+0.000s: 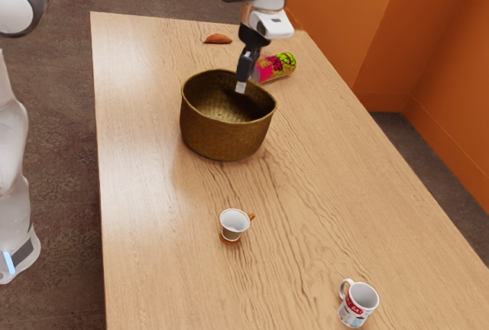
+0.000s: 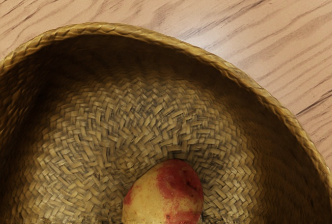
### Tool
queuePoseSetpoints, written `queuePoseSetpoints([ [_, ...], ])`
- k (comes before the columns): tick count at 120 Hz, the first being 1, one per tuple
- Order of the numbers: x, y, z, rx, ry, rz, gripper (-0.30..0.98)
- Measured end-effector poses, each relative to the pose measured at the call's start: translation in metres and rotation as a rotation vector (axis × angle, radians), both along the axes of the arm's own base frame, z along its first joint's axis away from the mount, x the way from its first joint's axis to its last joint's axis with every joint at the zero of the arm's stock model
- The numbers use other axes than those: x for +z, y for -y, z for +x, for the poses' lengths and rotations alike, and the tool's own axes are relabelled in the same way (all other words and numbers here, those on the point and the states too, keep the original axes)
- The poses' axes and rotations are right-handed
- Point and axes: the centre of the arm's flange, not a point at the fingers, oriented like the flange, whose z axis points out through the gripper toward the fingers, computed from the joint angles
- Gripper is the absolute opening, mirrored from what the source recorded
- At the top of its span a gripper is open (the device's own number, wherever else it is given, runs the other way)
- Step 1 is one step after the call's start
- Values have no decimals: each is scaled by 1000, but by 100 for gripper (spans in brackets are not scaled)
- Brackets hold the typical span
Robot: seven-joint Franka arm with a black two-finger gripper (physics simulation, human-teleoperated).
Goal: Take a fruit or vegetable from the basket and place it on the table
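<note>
The basket (image 1: 225, 137) stands upright on the worktop (image 1: 160, 215), its braided rim making a raised curved edge around a deep, open mouth. Bare wood runs between the basket and the worktop's long edge at the exterior view's left, and another bare stretch lies between the basket and the small white cup (image 1: 234, 221). Toward the exterior view's right there is open wood too, with a white mug (image 1: 358, 304) well apart from the basket, near the lower right of that view. The tighter side is by the brightly printed can (image 1: 278, 66), which lies on its side near the basket's rim. A reddish-brown piece (image 1: 218, 39) lies farther off, near the worktop's far short edge.

The end effector (image 1: 242, 85) points down, slightly tilted, with its tip at the basket's mouth, by the rim on the can's side. How wide it stands cannot be told, nor whether it touches or holds anything.

The red and yellow potato (image 2: 167, 195) is inside the basket, over the woven bottom. Its rounded end points toward the stretch of rim beside the bright sheen on the worktop. The long axis seems to run roughly that way as well, though with part of the potato cut off, that is uncertain.
</note>
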Motion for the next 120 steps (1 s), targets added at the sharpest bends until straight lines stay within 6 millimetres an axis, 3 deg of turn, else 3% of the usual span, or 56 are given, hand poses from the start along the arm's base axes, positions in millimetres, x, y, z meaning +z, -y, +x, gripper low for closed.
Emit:
queuePoseSetpoints([
  [19,-27,5,0,-80,8,-4,69],
  [44,-54,-10,-3,-125,13,4,69],
  [68,-72,-27,-8,-146,15,8,69],
  [120,-110,-25,-19,-226,8,15,69],
])
